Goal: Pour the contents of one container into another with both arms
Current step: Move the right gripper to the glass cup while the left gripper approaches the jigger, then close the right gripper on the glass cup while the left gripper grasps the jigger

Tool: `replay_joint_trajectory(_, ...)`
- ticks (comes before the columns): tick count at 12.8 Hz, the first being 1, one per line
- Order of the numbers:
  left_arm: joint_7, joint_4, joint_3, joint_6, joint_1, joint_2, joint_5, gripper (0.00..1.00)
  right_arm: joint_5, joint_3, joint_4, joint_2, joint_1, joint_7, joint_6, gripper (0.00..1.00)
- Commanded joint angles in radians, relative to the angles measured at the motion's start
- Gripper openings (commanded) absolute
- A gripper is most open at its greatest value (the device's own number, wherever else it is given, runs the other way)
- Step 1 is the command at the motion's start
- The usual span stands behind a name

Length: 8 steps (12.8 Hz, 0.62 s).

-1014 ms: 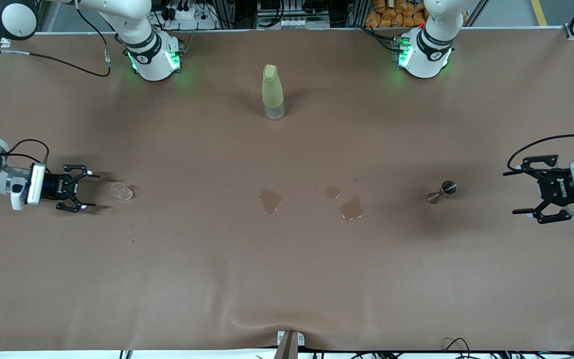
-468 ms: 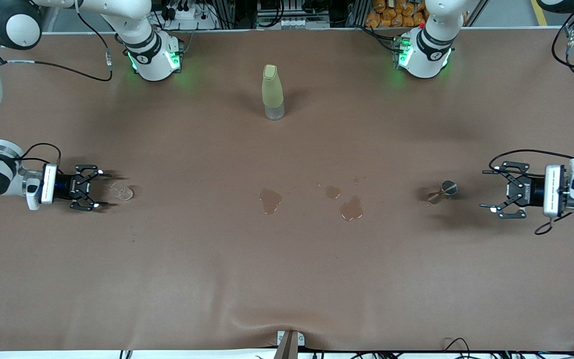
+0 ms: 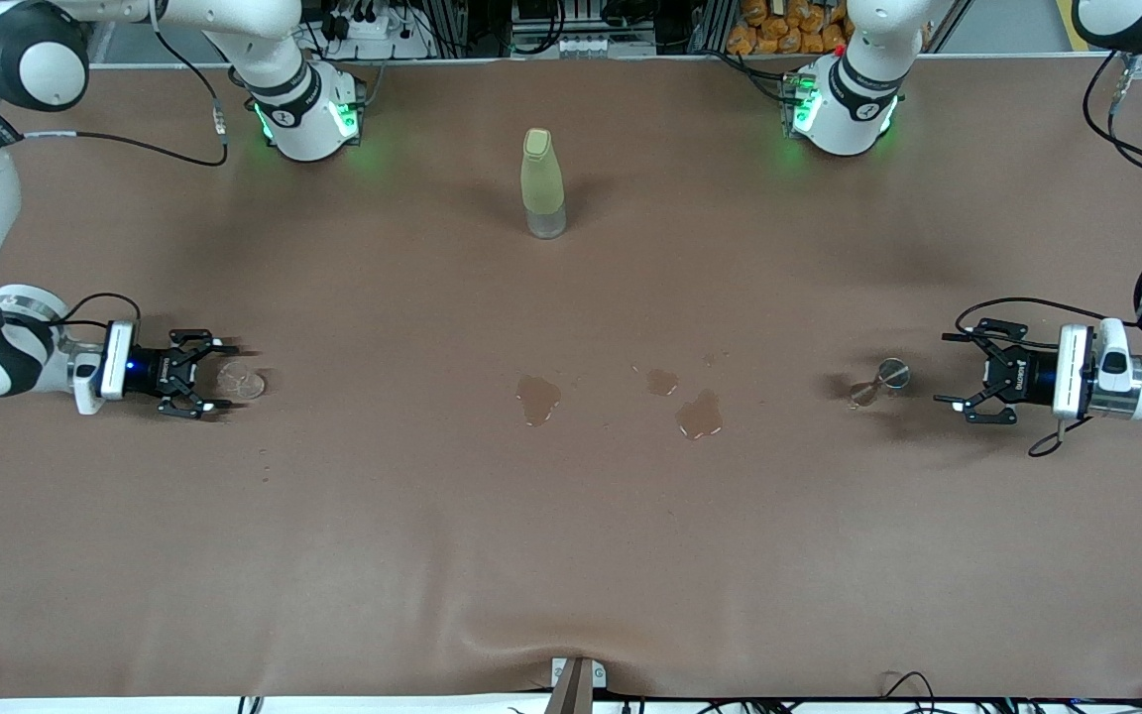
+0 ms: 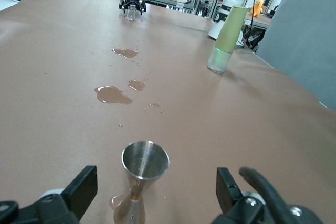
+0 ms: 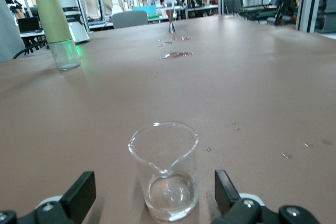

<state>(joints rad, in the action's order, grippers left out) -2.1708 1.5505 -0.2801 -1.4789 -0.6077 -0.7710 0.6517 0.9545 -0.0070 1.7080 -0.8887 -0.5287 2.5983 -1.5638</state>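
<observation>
A small clear glass beaker [image 3: 241, 380] [image 5: 165, 169] with a pouring lip stands upright toward the right arm's end of the table, a little clear liquid in its bottom. My right gripper [image 3: 225, 377] [image 5: 153, 191] is low and level with it, open, the fingertips [image 5: 81, 192] on either side just short of the glass. A steel jigger [image 3: 883, 382] [image 4: 142, 174] stands upright toward the left arm's end. My left gripper [image 3: 942, 369] [image 4: 156, 190] is open and faces it from a short gap, touching nothing.
A tall pale-green bottle [image 3: 542, 183] with a clear base stands mid-table, farther from the front camera. Brown puddles [image 3: 537, 399] [image 3: 698, 415] lie between beaker and jigger. A small wet patch [image 4: 118, 202] sits at the jigger's foot. The table cover [image 3: 571, 555] is brown.
Both grippers have moved in along the table toward their containers, the left one farther and lower. Both stay open. Beaker and jigger have not moved.
</observation>
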Motion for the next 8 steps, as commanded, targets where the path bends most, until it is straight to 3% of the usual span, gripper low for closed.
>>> replay_joint_trajectory(1,-0.085,-0.001,-0.005,0.014,-0.038,-0.085,0.009,1.0,0.065,0.01,-0.028,-0.048,-0.04,0.032,0.056,1.0)
replay_joint_trajectory(8,-0.144,0.008,-0.005,-0.017,-0.038,-0.165,0.072,1.0,0.13,0.012,-0.03,-0.11,-0.044,0.065,0.094,1.0)
